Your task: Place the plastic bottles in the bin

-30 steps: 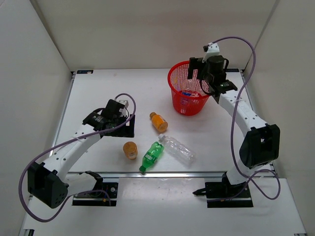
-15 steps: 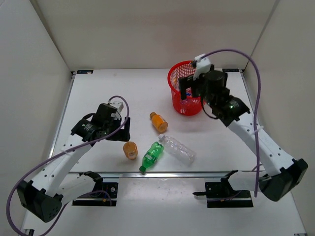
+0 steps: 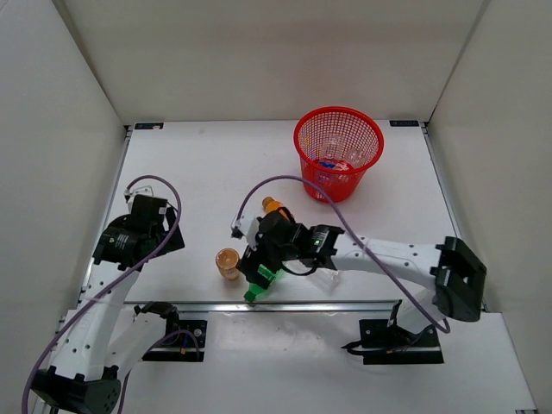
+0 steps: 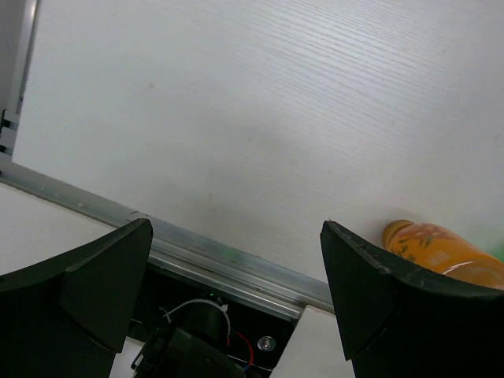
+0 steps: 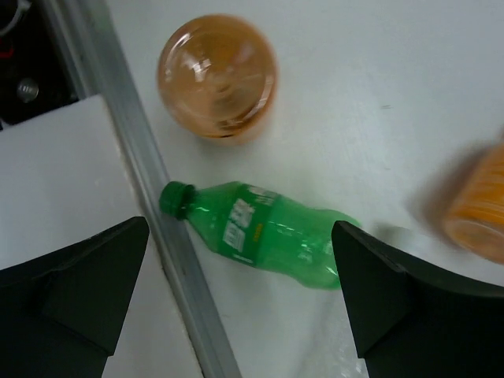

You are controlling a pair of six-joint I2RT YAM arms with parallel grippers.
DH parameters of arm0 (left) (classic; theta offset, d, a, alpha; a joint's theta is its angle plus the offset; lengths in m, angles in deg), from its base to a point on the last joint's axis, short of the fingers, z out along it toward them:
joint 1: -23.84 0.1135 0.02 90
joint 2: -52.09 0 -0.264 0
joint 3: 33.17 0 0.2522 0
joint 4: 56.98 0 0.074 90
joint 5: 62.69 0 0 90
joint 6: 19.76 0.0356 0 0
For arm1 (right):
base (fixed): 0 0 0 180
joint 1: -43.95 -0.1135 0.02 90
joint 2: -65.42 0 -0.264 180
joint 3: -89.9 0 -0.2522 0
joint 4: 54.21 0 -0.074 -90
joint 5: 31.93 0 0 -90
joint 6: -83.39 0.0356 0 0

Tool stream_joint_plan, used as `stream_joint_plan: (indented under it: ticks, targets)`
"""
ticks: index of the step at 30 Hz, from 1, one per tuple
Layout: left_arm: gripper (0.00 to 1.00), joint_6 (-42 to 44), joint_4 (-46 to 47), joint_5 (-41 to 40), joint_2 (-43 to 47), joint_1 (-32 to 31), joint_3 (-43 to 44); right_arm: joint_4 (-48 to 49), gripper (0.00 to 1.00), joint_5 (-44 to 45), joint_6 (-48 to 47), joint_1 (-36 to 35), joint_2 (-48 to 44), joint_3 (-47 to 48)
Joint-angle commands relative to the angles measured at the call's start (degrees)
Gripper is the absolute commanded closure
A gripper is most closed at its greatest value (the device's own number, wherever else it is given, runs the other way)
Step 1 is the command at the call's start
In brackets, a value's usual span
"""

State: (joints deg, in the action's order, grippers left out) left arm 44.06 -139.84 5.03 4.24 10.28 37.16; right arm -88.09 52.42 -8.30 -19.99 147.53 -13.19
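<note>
Green bottle (image 5: 260, 232) lies on its side at the near edge of the desk (image 3: 198, 164). Its cap is just beside the metal rail (image 5: 138, 150) along that edge, so little room is left on its near side. The right pincer (image 5: 240, 232) hangs over it, fingers spread wide to either side, grasping nothing. Just to the left stands an orange bottle (image 3: 228, 261), apart from the green one. A second orange bottle (image 3: 274, 207) lies just far of the right arm. The bin (image 3: 332, 191) stands at the far right, well apart, with bits of blue and red at its bottom. Bare desk lies open to the left and far of the bottles. The left pincer (image 4: 236, 228) is released too, over the near left of the desk by the rail.

Half a second ago the right pincer was at the bin's rim; it has swung to near centre. The left arm has drawn back leftward from the standing orange bottle. The bottles on the desk have not moved.
</note>
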Motion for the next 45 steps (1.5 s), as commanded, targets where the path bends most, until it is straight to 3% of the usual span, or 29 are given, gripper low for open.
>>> stream_joint_plan:
  ticks: [1,7,17,20,22,25,29,34,38,43,45]
  targets:
    - [0.01,-0.98,-3.40,-4.35,1.79,0.20,1.08,8.15,0.01,-3.93,-0.59,-1.36,3.75,-0.67]
    - [0.02,-1.34,-3.94,-5.66,3.21,-0.32,2.04,12.02,0.01,-7.00,-0.85,-0.66,15.61,4.25]
    - [0.01,-0.46,-2.71,-4.17,2.15,0.02,1.69,20.81,0.01,-8.94,-0.06,-1.09,24.85,8.56]
    - [0.01,-0.28,-2.62,-3.56,2.24,-0.24,1.43,22.67,0.22,-8.76,0.99,-0.57,25.30,9.08]
    - [0.01,-0.02,-2.79,-3.38,2.24,-0.24,1.52,21.18,0.53,-7.71,1.34,-0.65,25.04,10.14]
    - [0.02,0.07,-2.01,-2.07,2.15,-0.59,1.70,18.63,0.74,-5.43,1.34,0.04,21.89,10.50]
    - [0.01,0.51,0.01,1.53,1.71,-1.20,1.43,16.17,0.81,-0.78,3.00,1.45,14.42,9.71]
    - [0.01,2.09,4.93,7.94,0.49,-3.22,-0.06,9.58,0.81,1.09,7.83,12.07,4.23,11.81]
    - [0.01,1.92,10.72,14.27,-3.55,-9.18,-1.47,4.76,0.84,-1.56,9.17,27.43,-2.29,15.32]
    - [0.01,2.70,19.17,22.26,-10.66,-18.58,-1.65,-2.20,0.83,-0.15,9.77,44.57,-0.20,23.41]
    - [0.01,3.14,22.85,25.17,-13.66,-22.44,-1.12,-2.20,0.81,-0.77,10.13,47.58,1.82,24.47]
